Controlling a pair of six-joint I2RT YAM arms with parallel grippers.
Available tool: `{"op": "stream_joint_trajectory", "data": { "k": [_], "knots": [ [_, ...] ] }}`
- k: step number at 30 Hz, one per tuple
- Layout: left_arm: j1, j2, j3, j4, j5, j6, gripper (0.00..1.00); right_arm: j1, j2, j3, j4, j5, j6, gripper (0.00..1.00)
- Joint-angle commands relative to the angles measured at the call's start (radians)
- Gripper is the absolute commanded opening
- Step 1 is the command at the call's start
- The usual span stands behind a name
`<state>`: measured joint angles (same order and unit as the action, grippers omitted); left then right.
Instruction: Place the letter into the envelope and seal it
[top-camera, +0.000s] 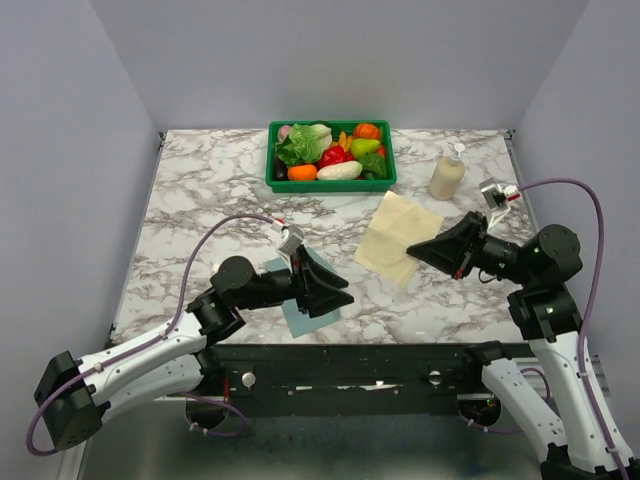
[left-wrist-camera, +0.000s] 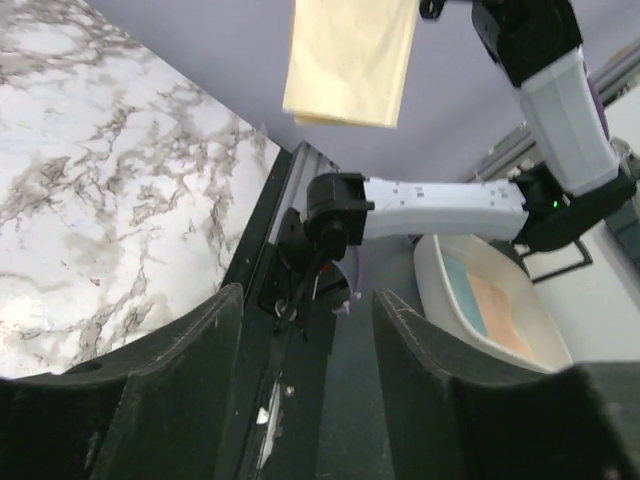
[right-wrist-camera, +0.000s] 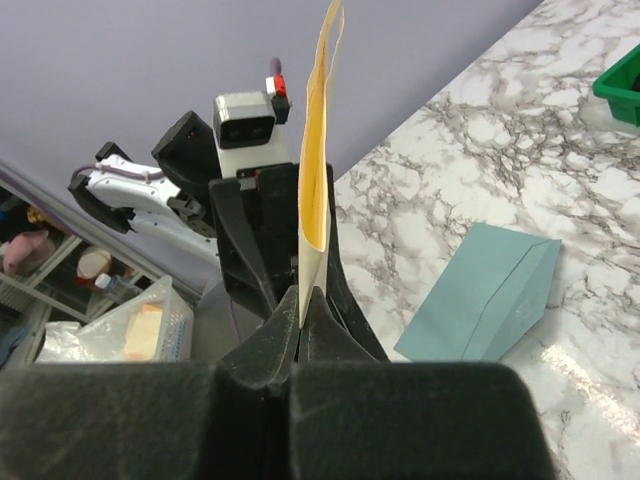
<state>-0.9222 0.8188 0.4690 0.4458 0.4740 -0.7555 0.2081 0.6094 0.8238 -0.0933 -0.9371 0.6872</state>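
The cream letter (top-camera: 398, 232) is pinched at its near edge by my right gripper (top-camera: 412, 250) and lifted off the marble table. In the right wrist view it stands edge-on and curled (right-wrist-camera: 318, 150) between the shut gripper (right-wrist-camera: 308, 300). The teal envelope (top-camera: 296, 318) lies flat near the table's front edge, mostly hidden under my left gripper (top-camera: 343, 291); it also shows in the right wrist view (right-wrist-camera: 485, 295). The left gripper (left-wrist-camera: 305, 330) is open and empty, its jaws wide apart, pointing towards the right arm, with the letter (left-wrist-camera: 350, 60) ahead of it.
A green basket (top-camera: 271, 160) of toy vegetables stands at the back centre. A cream pump bottle (top-camera: 447, 172) stands to its right. The black mounting rail (top-camera: 350, 360) runs along the table's front edge. A white bin (left-wrist-camera: 450, 290) sits beyond the table.
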Motion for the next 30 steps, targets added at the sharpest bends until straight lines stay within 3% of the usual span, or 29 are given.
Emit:
{"op": "stream_joint_trajectory", "data": {
  "k": [1,5,9,23,26,28,29,30],
  "knots": [
    [0.025,-0.043,0.066,-0.048,-0.038,0.062,0.72,-0.003,0.038,0.047,-0.071,-0.142,-0.069,0.01],
    [0.034,-0.041,0.134,-0.044,0.006,0.082,0.85,-0.001,0.044,0.054,-0.082,-0.247,-0.097,0.01],
    [0.034,-0.02,0.177,-0.018,0.069,0.076,0.91,-0.003,0.046,0.06,-0.089,-0.299,-0.107,0.01],
    [0.036,0.151,0.256,0.073,0.15,0.048,0.92,-0.001,0.032,0.064,-0.08,-0.39,-0.081,0.01],
    [0.036,0.195,0.275,0.125,0.187,0.024,0.81,-0.001,0.035,0.06,-0.075,-0.388,-0.075,0.01],
    [0.034,0.223,0.283,0.152,0.21,0.006,0.63,-0.001,0.033,0.055,-0.071,-0.378,-0.074,0.01],
    [0.034,0.23,0.277,0.192,0.233,-0.005,0.53,-0.001,0.033,0.054,-0.072,-0.364,-0.074,0.01],
    [0.034,0.235,0.272,0.214,0.242,-0.036,0.28,-0.001,0.032,0.052,-0.069,-0.358,-0.075,0.01]
  ]
}}
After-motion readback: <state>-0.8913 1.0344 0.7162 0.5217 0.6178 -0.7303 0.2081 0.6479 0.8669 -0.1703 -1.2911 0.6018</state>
